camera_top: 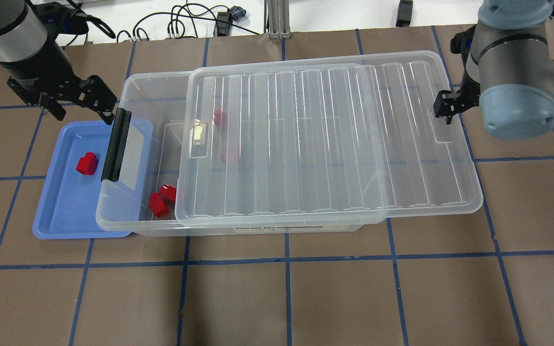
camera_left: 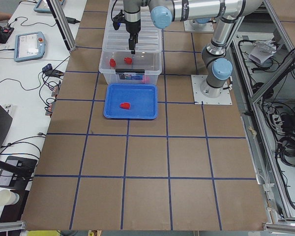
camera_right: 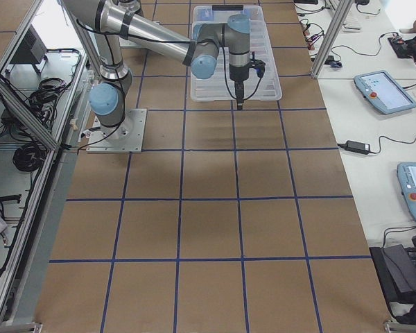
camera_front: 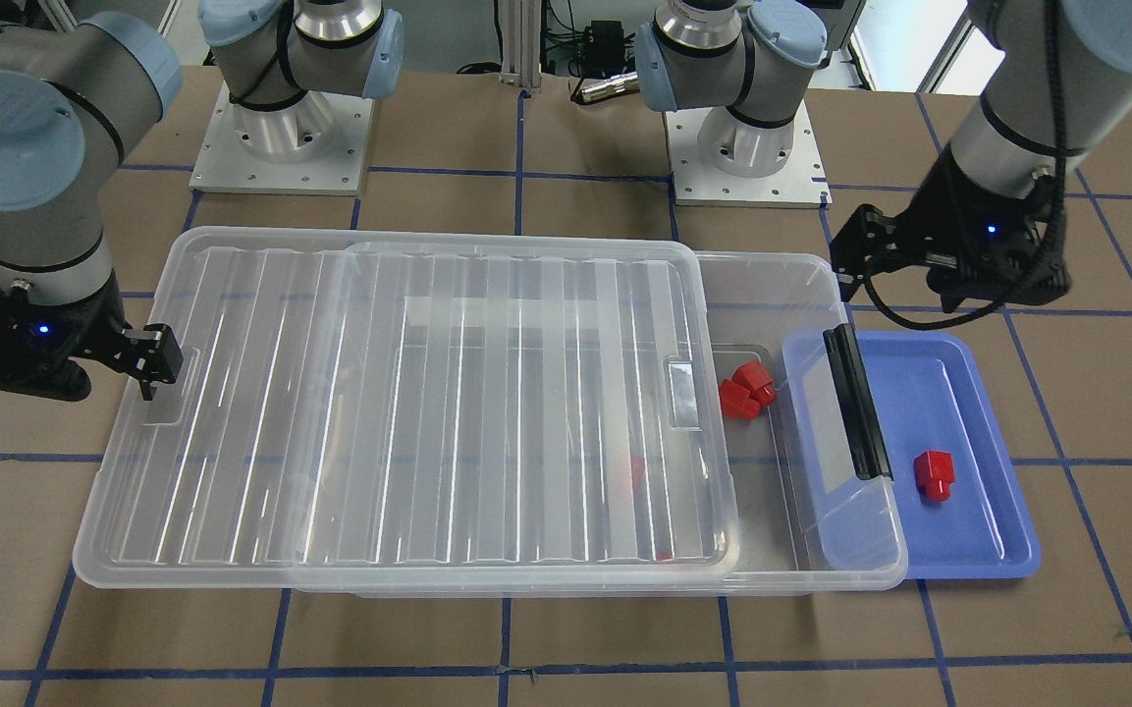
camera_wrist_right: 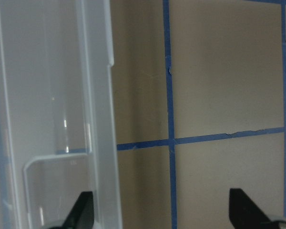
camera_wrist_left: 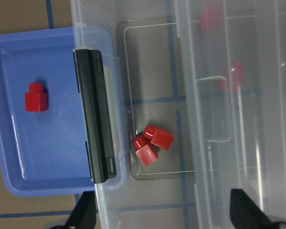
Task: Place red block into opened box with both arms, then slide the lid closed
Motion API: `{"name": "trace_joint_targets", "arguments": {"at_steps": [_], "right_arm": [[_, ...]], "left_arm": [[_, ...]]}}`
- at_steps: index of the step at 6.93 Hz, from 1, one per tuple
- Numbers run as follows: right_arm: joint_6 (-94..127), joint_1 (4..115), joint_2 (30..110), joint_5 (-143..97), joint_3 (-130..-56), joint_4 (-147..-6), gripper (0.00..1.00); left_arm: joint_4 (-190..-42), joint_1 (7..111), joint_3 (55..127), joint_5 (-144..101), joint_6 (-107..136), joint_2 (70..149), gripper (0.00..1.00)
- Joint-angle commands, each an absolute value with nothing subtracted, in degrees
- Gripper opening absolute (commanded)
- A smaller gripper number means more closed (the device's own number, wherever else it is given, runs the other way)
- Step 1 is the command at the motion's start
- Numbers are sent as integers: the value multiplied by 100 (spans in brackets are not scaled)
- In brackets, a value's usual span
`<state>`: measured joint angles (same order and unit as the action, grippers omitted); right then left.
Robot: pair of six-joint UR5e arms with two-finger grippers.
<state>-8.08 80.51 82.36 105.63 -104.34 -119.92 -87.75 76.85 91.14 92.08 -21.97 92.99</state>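
On blue plastic tray (camera_top: 55,211), glossy red block (camera_top: 86,163) lies leftward of your left fingers (camera_wrist_left: 83,212); those spread, empty; right fingers (camera_wrist_right: 83,210) too.

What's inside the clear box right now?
Two red blocks lie together in the uncovered end of the box, near the black latch bar. Two more show blurred through the lid. Anything else beneath the lid cannot be made out.

Two red pieces (camera_top: 231,154) are blurred beneath the lid (camera_top: 329,139). The right tool (camera_top: 442,114) is partly hidden behind a blue joint cap (camera_top: 517,113).
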Motion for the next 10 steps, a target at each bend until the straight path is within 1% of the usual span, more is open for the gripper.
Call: {"name": "trace_joint_targets", "arguments": {"at_steps": [1, 3, 4, 5, 6, 7, 10], "right_arm": [[-879, 7701, 8279, 10791, -10450, -11980, 100], [-879, 7647, 8279, 10837, -10450, -11918, 100], [-870, 7655, 8297, 10811, -10441, -11918, 100], [-783, 7673, 8340, 10715, -10398, -11935, 100], [-756, 7725, 8437, 10122, -10258, -11953, 100], [-747, 7752, 8516, 9385, -9944, -11875, 100], [382, 8444, 8666, 9264, -8714, -10043, 100]], "left_arm": [[-8240, 6867, 9324, 9141, -3049, 9718, 100], [-7072, 6576, 9640, 9141, -4071, 10324, 100], [-6953, 6287, 9746, 9123, -4278, 10562, 100], [-6943, 6232, 9851, 8723, -4280, 10765, 100], [-6352, 6231, 9940, 8623, -4298, 11054, 100], [-6163, 6205, 9967, 8700, -4324, 11274, 100], [-5757, 6196, 9993, 8868, -4280, 11741, 100]]}}
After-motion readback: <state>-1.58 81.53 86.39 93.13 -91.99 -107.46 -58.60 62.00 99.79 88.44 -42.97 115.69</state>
